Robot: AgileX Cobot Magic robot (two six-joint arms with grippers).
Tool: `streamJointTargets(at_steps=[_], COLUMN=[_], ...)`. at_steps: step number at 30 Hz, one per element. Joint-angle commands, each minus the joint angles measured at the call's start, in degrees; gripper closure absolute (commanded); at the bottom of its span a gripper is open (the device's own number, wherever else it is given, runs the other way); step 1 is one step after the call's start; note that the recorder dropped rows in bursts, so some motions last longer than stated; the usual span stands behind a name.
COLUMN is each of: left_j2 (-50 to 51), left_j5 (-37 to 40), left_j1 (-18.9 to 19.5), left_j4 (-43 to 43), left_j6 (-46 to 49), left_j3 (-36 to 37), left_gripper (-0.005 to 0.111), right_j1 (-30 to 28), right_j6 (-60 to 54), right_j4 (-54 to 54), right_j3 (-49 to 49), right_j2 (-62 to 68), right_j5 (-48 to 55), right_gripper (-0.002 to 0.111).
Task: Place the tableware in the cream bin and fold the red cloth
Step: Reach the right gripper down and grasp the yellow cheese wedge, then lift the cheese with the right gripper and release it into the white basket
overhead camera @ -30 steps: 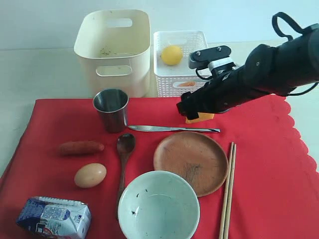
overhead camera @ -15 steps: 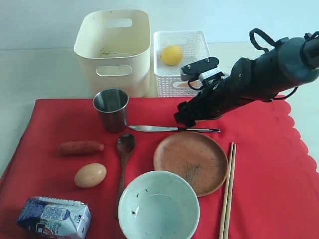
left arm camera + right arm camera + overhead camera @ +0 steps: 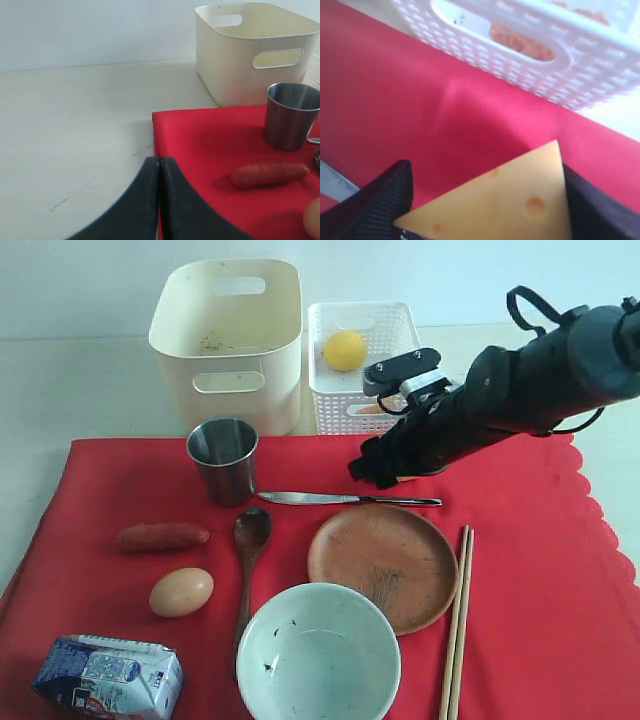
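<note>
1. Tableware still lies entirely on the red cloth [image 3: 560, 570], and none of it is in the cream bin [image 3: 225, 340]. The steel cup [image 3: 222, 460] stands near the cloth's far edge. The silver knife [image 3: 345, 499] lies just behind the brown plate [image 3: 382, 565], with the wooden spoon [image 3: 248, 560] to the plate's left. The bowl [image 3: 318, 655] sits at the near edge, and the chopsticks [image 3: 457, 620] lie just right of the plate. The bin stands on the bare table [image 3: 90, 390] beyond the cloth's far edge, beside the white lattice basket [image 3: 360, 360].
2. Compared with a second ago, your right arm has dropped lower. The cheese showed orange under the right gripper [image 3: 385, 468] then, but the gripper now covers it in the exterior view. Nothing else on the cloth has shifted.
3. In the right wrist view the cheese wedge [image 3: 510, 200] is held between the fingers [image 3: 375, 200]. The fingers stand wide on either side of it and meet its edges. They grip it.
4. Your left gripper [image 3: 159, 162] has its fingers pressed together with nothing between them. It hangs above the table near the cloth's near-left side, and the exterior view does not show it.
5. The bowl, the chopsticks and the milk carton [image 3: 108, 678] are cut off by the picture's border. Something orange lies in the basket near the lemon [image 3: 344, 350], too hidden by the lattice to make out.
</note>
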Motion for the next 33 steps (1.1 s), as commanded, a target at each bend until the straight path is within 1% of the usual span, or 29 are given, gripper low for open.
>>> streamJointTargets(at_steps=[1,5,8,10,13,18,21,22,23,24,25,26,27,28,31,32,33], left_j2=[-0.3,-0.3,-0.3,-0.3,-0.3,-0.3,-0.3,-0.3,-0.3,-0.3,-0.3,-0.3,-0.3,-0.3,-0.3,-0.3,-0.3], left_j5=[-0.5,-0.5,-0.5,-0.5,-0.5,-0.5,-0.5,-0.5,-0.5,-0.5,-0.5,-0.5,-0.5,-0.5,-0.5,-0.5,-0.5], left_j1=[0.1,0.1,0.1,0.1,0.1,0.1,0.1,0.1,0.1,0.1,0.1,0.1,0.1,0.1,0.1,0.1,0.1], left_j4=[-0.3,-0.3,-0.3,-0.3,-0.3,-0.3,-0.3,-0.3,-0.3,-0.3,-0.3,-0.3,-0.3,-0.3,-0.3,-0.3,-0.3], left_j6=[0.0,0.0,0.0,0.0,0.0,0.0,0.0,0.0,0.0,0.0,0.0,0.0,0.0,0.0,0.0,0.0,0.0], left_j3=[0.0,0.0,0.0,0.0,0.0,0.0,0.0,0.0,0.0,0.0,0.0,0.0,0.0,0.0,0.0,0.0,0.0], left_gripper=[0.104,0.104,0.104,0.104,0.104,0.104,0.104,0.104,0.104,0.104,0.104,0.104,0.104,0.104,0.104,0.104,0.104], right_j1=[-0.2,-0.2,-0.2,-0.2,-0.2,-0.2,-0.2,-0.2,-0.2,-0.2,-0.2,-0.2,-0.2,-0.2,-0.2,-0.2,-0.2], right_j6=[0.3,0.3,0.3,0.3,0.3,0.3,0.2,0.2,0.2,0.0,-0.1,-0.3,-0.3,-0.3,-1.9,-2.3,-2.3], right_j4=[-0.3,-0.3,-0.3,0.5,1.0,1.1,1.0,1.0,1.0,1.0,1.0,1.0,1.0,1.0,1.0,1.0,1.1], right_j3=[-0.3,-0.3,-0.3,-0.3,-0.7,-6.4,-15.4,-18.2,-19.2,-21.3,-22.0,-22.7,-22.9,-23.0,-23.0,-23.0,-23.0], right_j2=[-6.2,-11.4,-14.5,-15.8,-15.5,-10.3,-0.3,3.5,4.8,7.4,8.1,9.2,9.6,9.8,9.9,9.9,9.9], right_j5=[3.2,6.2,6.2,3.9,-2.3,-5.6,-6.1,-8.1,-9.0,-9.4,-9.4,-10.1,-10.1,-10.5,-11.4,-11.6,-11.6], right_gripper=[0.108,0.108,0.108,0.108,0.108,0.108,0.108,0.108,0.106,0.101,0.098,0.089,0.084,0.073,0.056,0.046,0.039])
